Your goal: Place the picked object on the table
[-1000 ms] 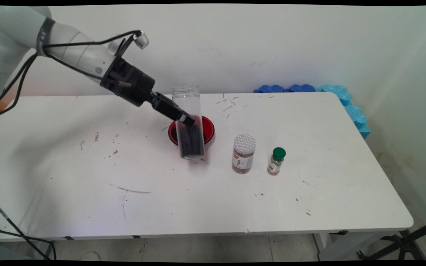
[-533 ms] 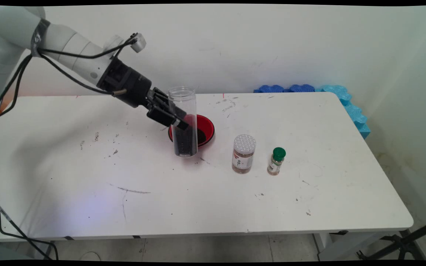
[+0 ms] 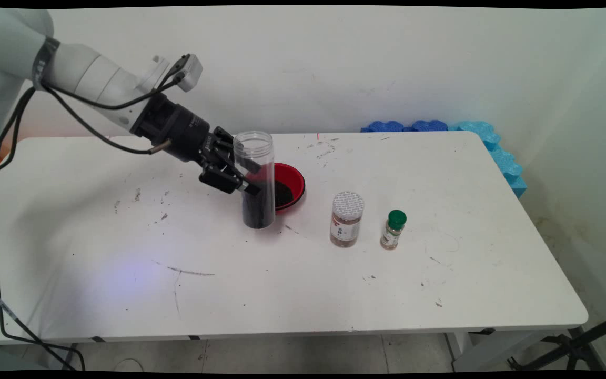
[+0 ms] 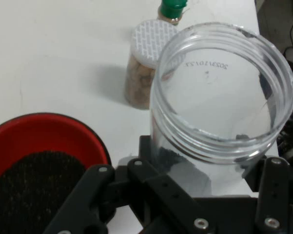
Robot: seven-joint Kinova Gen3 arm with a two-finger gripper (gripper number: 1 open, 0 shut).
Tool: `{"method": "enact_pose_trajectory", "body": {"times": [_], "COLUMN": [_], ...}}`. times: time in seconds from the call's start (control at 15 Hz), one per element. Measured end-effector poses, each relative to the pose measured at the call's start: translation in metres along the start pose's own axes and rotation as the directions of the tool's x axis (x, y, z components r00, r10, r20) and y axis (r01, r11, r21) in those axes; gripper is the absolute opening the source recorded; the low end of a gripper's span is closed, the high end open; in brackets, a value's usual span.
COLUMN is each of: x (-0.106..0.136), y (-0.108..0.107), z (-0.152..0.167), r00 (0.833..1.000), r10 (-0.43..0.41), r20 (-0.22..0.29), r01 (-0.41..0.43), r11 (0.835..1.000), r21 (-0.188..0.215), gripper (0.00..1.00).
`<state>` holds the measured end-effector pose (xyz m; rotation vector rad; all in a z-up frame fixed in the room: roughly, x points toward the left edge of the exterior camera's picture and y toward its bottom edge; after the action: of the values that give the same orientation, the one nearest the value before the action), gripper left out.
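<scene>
My gripper pinching the open clear jar upright above the table, red bowl just right behind it, spice jars farther right, open room left and near.

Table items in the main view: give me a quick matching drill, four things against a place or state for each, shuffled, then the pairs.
Things:
1. clear jar
2. red bowl
3. white-lidded jar
4. green-capped bottle

Places or states:
A. farthest right of the four
B. holds a dark heap, open top
C. lidless, gripped by the hand, dark contents low down
D. stands upright between the bowl and the small bottle

Pairs: 1-C, 2-B, 3-D, 4-A
</scene>
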<state>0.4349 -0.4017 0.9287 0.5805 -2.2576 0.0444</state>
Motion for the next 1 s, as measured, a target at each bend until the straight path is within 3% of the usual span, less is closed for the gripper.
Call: {"method": "enact_pose_trajectory", "body": {"times": [1.0], "x": [-0.039], "y": [0.031], "z": [0.017], "r00": [0.995], "r10": [0.083], "r20": [-0.053], "r01": [-0.082], "r11": [0.996], "r21": [0.026], "gripper": [0.0]}}
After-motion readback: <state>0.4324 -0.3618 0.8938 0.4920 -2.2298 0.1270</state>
